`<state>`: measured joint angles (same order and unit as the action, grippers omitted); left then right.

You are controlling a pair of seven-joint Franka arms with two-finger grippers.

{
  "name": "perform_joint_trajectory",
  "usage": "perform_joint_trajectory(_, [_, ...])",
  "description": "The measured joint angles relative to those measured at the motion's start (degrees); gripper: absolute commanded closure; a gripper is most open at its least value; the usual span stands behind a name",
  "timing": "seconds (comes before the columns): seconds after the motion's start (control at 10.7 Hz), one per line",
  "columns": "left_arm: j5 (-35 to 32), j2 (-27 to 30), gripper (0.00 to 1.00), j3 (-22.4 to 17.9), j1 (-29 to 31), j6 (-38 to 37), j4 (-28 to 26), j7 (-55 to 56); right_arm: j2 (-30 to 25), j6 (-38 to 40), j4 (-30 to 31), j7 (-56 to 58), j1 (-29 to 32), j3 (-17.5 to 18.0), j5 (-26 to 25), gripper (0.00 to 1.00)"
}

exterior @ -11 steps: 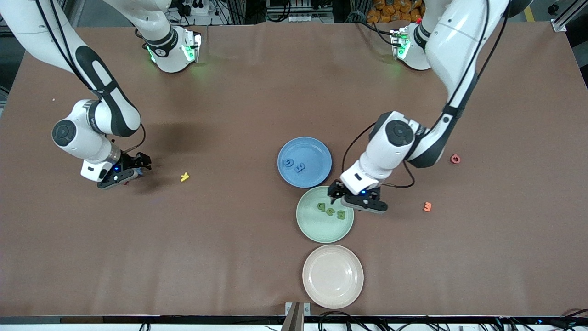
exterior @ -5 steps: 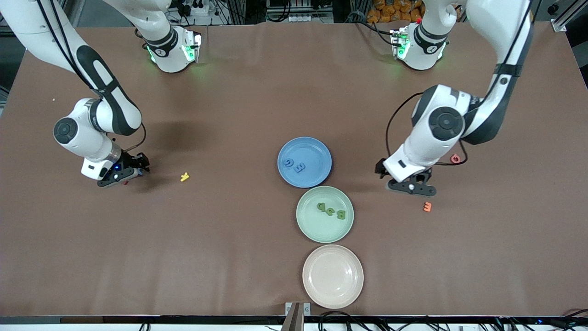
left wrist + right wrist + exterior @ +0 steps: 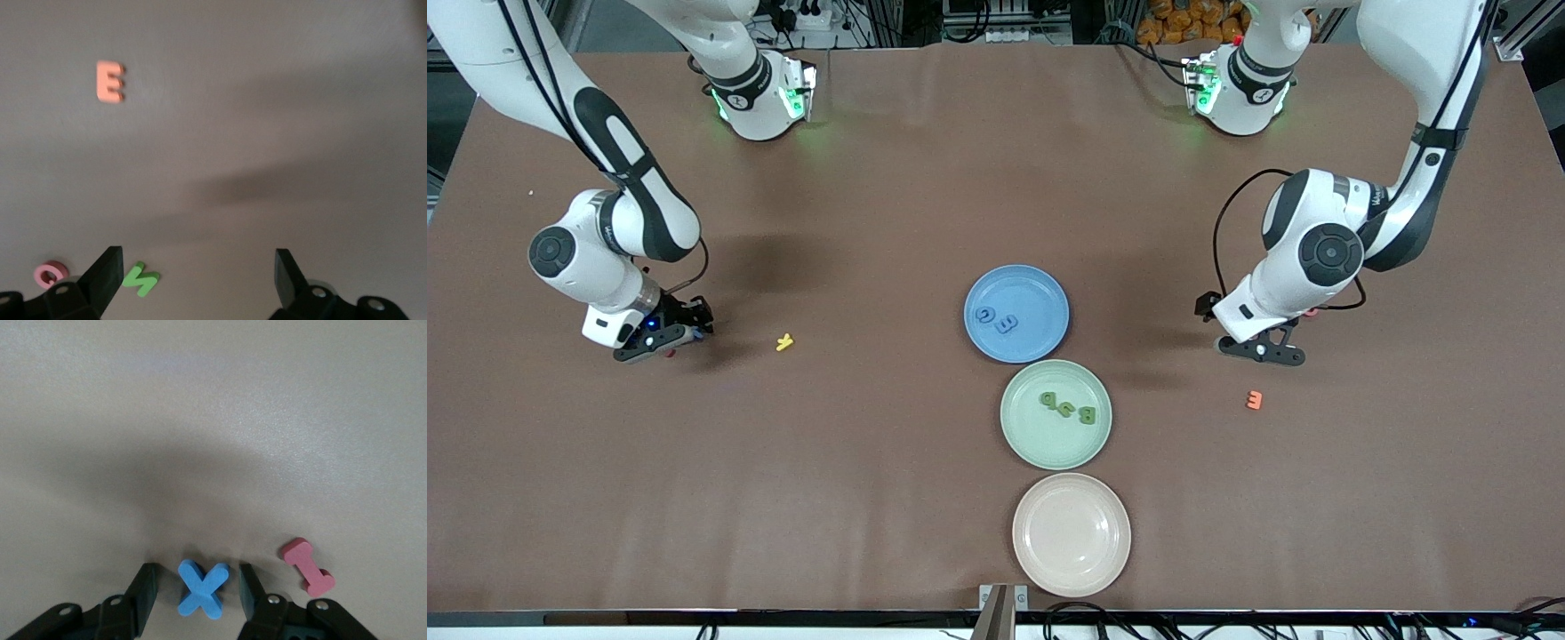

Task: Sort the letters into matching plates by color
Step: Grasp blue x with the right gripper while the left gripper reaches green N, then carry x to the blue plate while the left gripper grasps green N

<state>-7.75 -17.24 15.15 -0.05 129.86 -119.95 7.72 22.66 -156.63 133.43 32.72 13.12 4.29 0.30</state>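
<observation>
A chunky blue X (image 3: 202,588) lies flat on the tabletop (image 3: 871,444) toward the right arm's end, between the right gripper's (image 3: 198,590) partly closed fingers (image 3: 144,585), each just beside it; contact cannot be judged. A pink I (image 3: 307,567) lies beside it. The left gripper (image 3: 198,275), fingers wide apart and empty, hovers near a green letter (image 3: 141,279).

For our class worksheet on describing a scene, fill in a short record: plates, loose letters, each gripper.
blue plate: two blue letters
mint green plate: three green letters
beige plate: no letters
loose: yellow letter, orange letter E, green letter, pink letter
right gripper: fingers straddle blue letter X, beside red letter I
left gripper: open, above table
</observation>
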Motion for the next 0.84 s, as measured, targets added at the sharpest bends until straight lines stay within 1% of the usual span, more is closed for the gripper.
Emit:
perform_joint_trajectory(0.09, [0.0,0.09,0.0,0.0,0.55,2.09,-2.51,0.0,-0.09,0.0,0.0,0.0,0.01,0.01,0.03,0.61])
perform_joint_trajectory(0.19, [-0.3,0.18,0.0,0.01,1.61,4.73,-5.08,0.0,-0.15,0.03,0.03,0.0,0.02,0.01,0.04,0.62])
perform_joint_trajectory(0.28, [-1.39,0.24,0.0,0.01,3.24,8.15,-7.76,-1.85,-0.26,0.02,0.03,0.0,0.02,0.03,0.06,0.65])
perform_joint_trajectory(0.38, [-2.04,0.26,0.0,-0.02,5.2,11.5,-10.32,-4.9,-0.3,0.03,0.04,0.0,0.03,0.01,0.07,0.65])
perform_joint_trajectory(0.56, [-2.23,0.3,0.0,-0.01,8.48,13.69,-12.45,-12.66,-0.37,-0.01,0.04,0.0,0.07,-0.03,0.08,0.7])
perform_joint_trajectory(0.66, [-2.28,0.33,0.0,0.02,9.05,13.76,-12.72,-15.78,-0.44,0.05,0.06,0.0,0.06,0.0,0.1,0.73])
perform_joint_trajectory(0.84, [-2.32,0.4,0.0,0.22,9.08,13.77,-13.34,-22.93,-0.5,0.11,0.07,0.0,0.07,0.0,0.1,0.73])
